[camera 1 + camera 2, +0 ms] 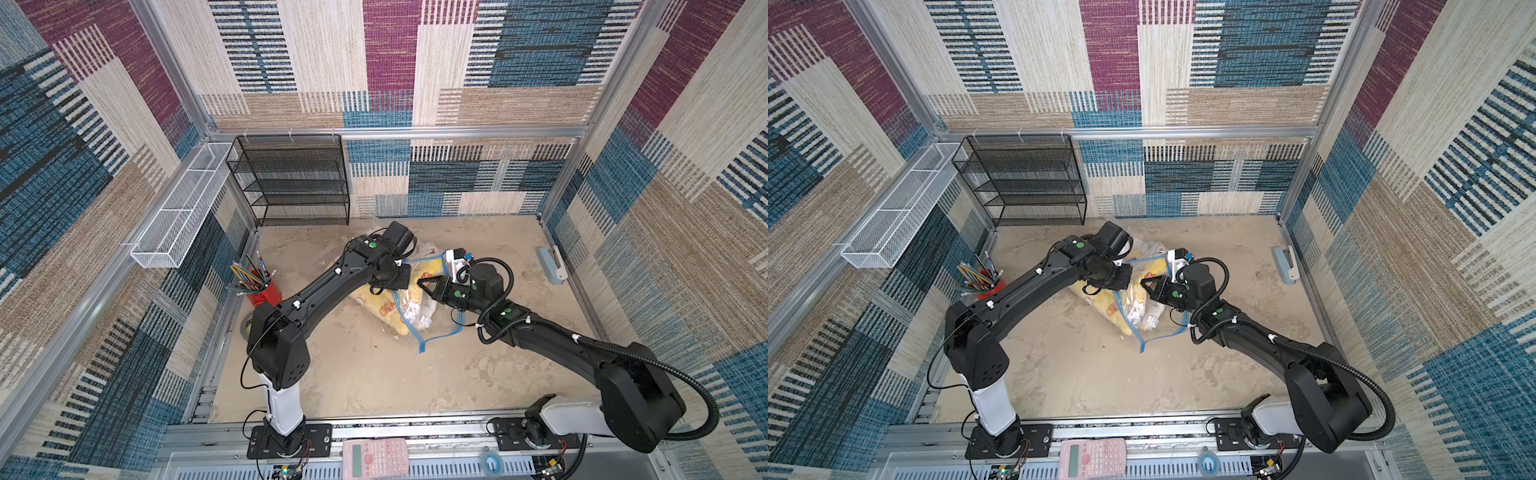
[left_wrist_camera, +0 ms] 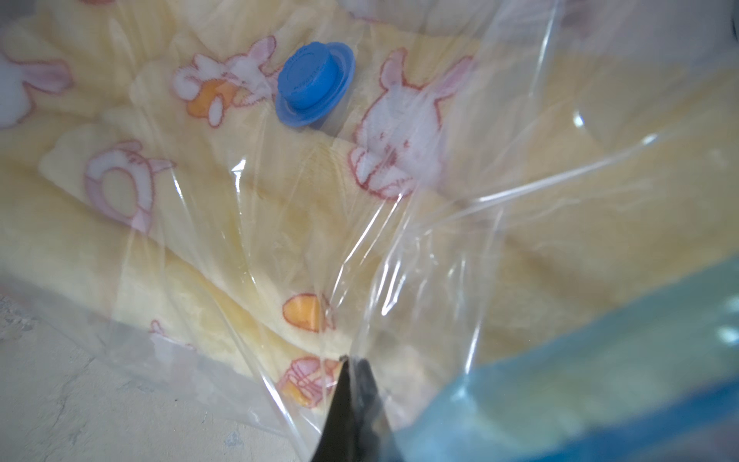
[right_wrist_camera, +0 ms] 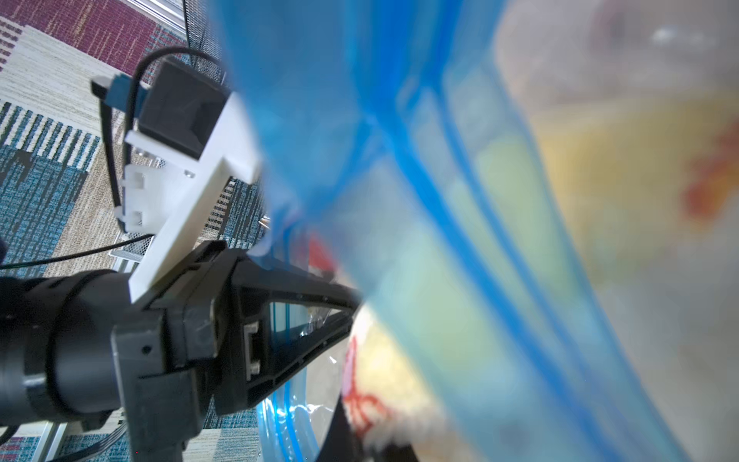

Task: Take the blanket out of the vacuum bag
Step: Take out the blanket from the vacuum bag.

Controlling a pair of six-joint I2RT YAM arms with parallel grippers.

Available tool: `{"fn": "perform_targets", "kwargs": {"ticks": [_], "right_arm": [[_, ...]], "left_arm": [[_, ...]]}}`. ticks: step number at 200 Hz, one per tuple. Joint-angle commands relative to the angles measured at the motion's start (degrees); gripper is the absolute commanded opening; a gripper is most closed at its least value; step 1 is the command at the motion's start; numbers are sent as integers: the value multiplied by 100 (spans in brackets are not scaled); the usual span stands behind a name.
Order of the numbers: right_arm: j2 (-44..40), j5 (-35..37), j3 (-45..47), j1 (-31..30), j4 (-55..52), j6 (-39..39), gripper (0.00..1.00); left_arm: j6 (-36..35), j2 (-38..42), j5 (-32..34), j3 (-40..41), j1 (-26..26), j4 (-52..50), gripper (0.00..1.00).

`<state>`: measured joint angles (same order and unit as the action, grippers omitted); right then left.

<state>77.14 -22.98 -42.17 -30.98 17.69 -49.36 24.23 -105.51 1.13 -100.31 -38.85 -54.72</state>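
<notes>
Because the bag is thin clear film, it looks light, limp and slippery, apt to crumple and slide rather than keep a shape. It lies mid-table between the two arms, its zip edge on the right. Stuffed inside, the blanket is soft yellow fleece printed with rabbits and ducks. It seems bulky but light, and likely to drag against the film. A pinch on a fold nearest the mouth seems the best hold, with the film pinned back against the pull. The left claw is together on a gathered pleat of film, which suits that pinning. The right claw is shut at the mouth, but blur hides whether it has fleece, strip or nothing. The blue strip looks stiffer and hangs in a loose loop. The valve cap carries raised lettering too small to read. A small white tag near the mouth is unreadable too.
</notes>
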Motion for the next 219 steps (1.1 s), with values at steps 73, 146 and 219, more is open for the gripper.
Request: {"fn": "perform_targets", "kwargs": {"ticks": [73, 146, 219], "right_arm": [[460, 1381, -1427, 334, -1574, 895, 4], [556, 872, -463, 347, -565, 921, 40], [775, 534, 203, 200, 95, 727, 60]], "left_arm": [[-399, 676, -502, 293, 0, 447, 0], [-372, 796, -660, 530, -17, 738, 0], [-315, 671, -669, 513, -15, 728, 0]]}}
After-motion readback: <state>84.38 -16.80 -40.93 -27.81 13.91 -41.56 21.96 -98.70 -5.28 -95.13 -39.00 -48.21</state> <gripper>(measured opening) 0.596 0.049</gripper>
